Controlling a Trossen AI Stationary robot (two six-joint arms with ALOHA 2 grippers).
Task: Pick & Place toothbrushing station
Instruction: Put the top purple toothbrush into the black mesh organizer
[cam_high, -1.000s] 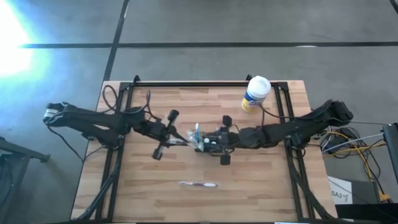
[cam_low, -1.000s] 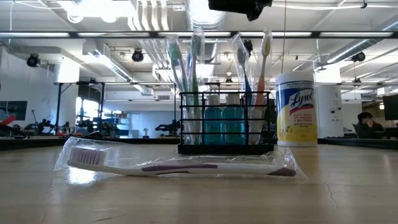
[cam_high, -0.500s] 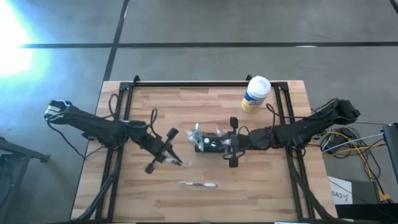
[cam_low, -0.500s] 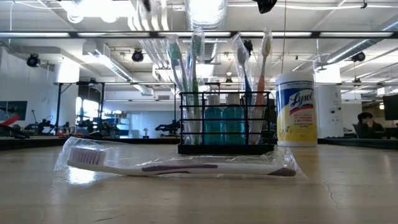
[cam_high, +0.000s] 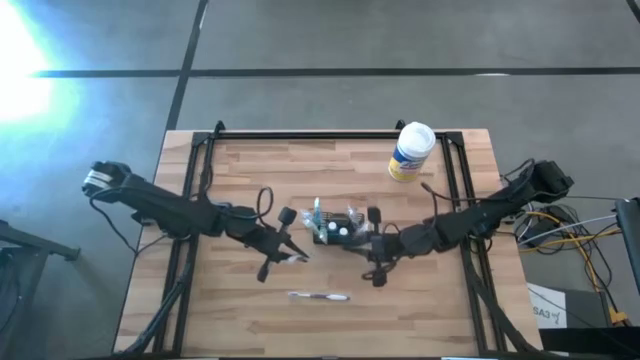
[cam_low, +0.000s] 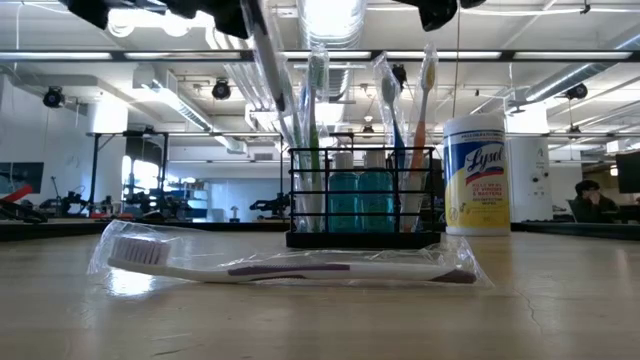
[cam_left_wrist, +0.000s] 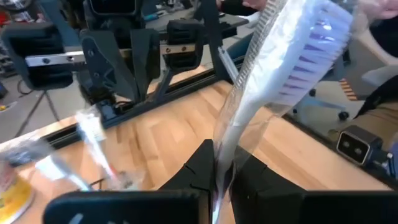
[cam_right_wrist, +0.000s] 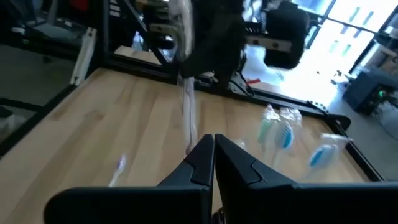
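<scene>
Looking across the room behind, we see ceiling strip lights, ducts and a seated person (cam_low: 586, 198) at the far right. Our wooden table (cam_high: 250, 170) sits in a black frame on a grey floor. Near its far right corner stands a white-and-yellow wipes canister (cam_high: 411, 151). At the table's middle stands the toothbrushing station (cam_high: 335, 229), a black wire holder; in it we see two teal bottles (cam_low: 361, 199) and several wrapped toothbrushes (cam_low: 314, 110) standing upright. A wrapped toothbrush with a purple grip (cam_low: 290, 268) lies flat on the near part of the table, apart from the holder. Our left gripper (cam_high: 290, 255), just beside the station's left, is clamped on a wrapped toothbrush with purple bristles (cam_left_wrist: 292, 62), tilted in the air. Our right gripper (cam_high: 372, 252), just beside the station's right end, has its fingers (cam_right_wrist: 230, 158) pressed together with nothing between them.
</scene>
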